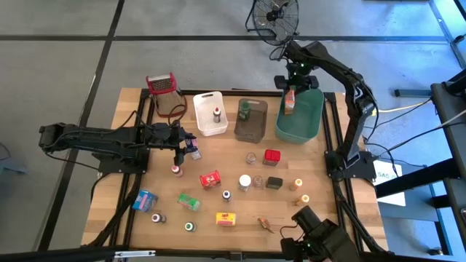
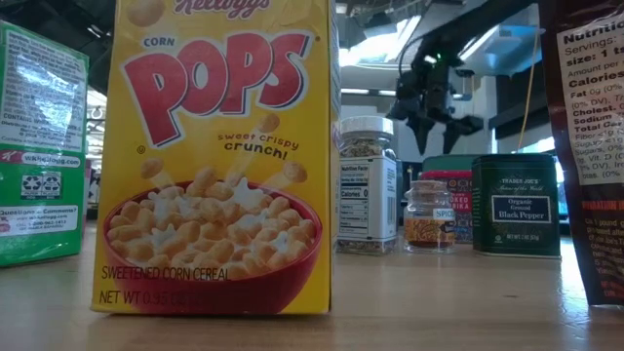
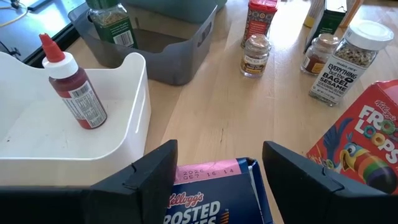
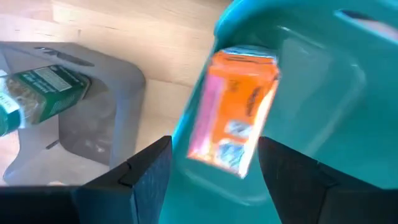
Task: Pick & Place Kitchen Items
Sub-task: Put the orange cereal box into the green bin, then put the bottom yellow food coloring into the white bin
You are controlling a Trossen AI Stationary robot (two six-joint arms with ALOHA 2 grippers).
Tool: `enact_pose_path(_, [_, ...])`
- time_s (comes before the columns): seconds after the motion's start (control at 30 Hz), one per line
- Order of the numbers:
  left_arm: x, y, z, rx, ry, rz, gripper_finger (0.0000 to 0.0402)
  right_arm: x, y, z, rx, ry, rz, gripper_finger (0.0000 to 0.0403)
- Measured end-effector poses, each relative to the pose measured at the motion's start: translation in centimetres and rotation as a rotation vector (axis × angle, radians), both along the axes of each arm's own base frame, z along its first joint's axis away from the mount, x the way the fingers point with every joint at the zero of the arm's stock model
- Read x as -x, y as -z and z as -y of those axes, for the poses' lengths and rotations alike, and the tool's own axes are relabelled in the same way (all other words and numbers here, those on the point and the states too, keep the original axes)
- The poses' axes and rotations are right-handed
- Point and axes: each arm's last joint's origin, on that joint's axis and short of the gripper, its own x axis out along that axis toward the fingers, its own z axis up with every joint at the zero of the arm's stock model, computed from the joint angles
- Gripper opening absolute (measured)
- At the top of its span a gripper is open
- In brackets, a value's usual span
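Observation:
My left gripper (image 1: 188, 144) is left of the table's middle, near the white tub (image 1: 210, 124), and is part open above a small blue Frosted Flakes box (image 3: 211, 196) with a pink end. My right gripper (image 1: 291, 89) is open above the left rim of the green tub (image 1: 306, 120). A small orange box (image 4: 233, 112) shows below and between its fingers, inside the tub against its left wall, touching neither finger. Other groceries stand loose on the table: a red box (image 1: 210, 179), a yellow box (image 1: 226, 218) and a green box (image 1: 188, 201). My left gripper holds nothing; the Frosted Flakes box is on the table below its two fingers. The fingers come roughly level from the table's left. The pink end (image 3: 208, 169) points away from the gripper and the printed face is up.
A red-capped bottle (image 1: 216, 113) stands in the white tub, and a green-capped jar (image 1: 245, 110) lies in the grey tub (image 1: 251, 125). A grater with a red top (image 1: 162, 91) is at the far left. Small jars and tins (image 1: 271, 156) stand mid-table. A fan (image 1: 274, 18) stands beyond the far edge.

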Motion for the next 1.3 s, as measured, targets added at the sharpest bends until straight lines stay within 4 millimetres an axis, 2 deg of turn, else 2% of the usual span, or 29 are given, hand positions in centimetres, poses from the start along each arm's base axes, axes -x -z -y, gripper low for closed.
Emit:
enact_pose_path(0.13, [0.0,0.0,0.0,0.005,-0.004,0.004,0.0231,-0.5,-3.1,-1.6,-0.013,0.001,-0.061,0.0240])
enact_pose_path(0.2, [0.0,0.0,0.0,0.013,-0.008,0.006,0.0231,-1.2,-4.8,-2.3,0.049,-0.026,-0.001,0.0240])
enact_pose_path(0.33, [0.0,0.0,0.0,0.016,-0.010,0.007,0.0233,-1.5,-8.9,-5.3,0.129,-0.064,0.103,0.0240])
enact_pose_path(0.4, [0.0,0.0,0.0,0.016,-0.010,0.007,0.0232,-1.6,-10.3,-7.2,0.157,-0.125,0.134,0.0240])
enact_pose_path(0.57, [0.0,0.0,0.0,0.024,-0.012,0.006,0.0231,-1.2,-13.9,-14.1,0.244,-0.302,0.238,0.0240])
enact_pose_path(0.73, [0.0,0.0,0.0,0.024,-0.013,0.003,0.0232,-0.1,-15.6,-22.1,0.341,-0.462,0.268,0.0240])
enact_pose_path(0.83, [0.0,0.0,0.0,0.024,-0.013,0.002,0.0231,1.5,-15.3,-26.7,0.357,-0.467,0.272,0.0240])
enact_pose_path(0.9, [0.0,0.0,0.0,0.024,-0.013,0.002,0.0231,2.3,-14.1,-29.6,0.333,-0.454,0.253,0.0240])
enact_pose_path(1.17, [0.0,0.0,0.0,0.017,-0.009,0.002,0.0231,5.9,-6.6,-40.3,0.126,-0.296,0.065,0.0240])
enact_pose_path(1.3, [-0.1,-0.2,0.0,0.013,-0.009,0.031,0.0232,7.2,-4.2,-45.1,0.068,-0.238,0.119,0.0241])
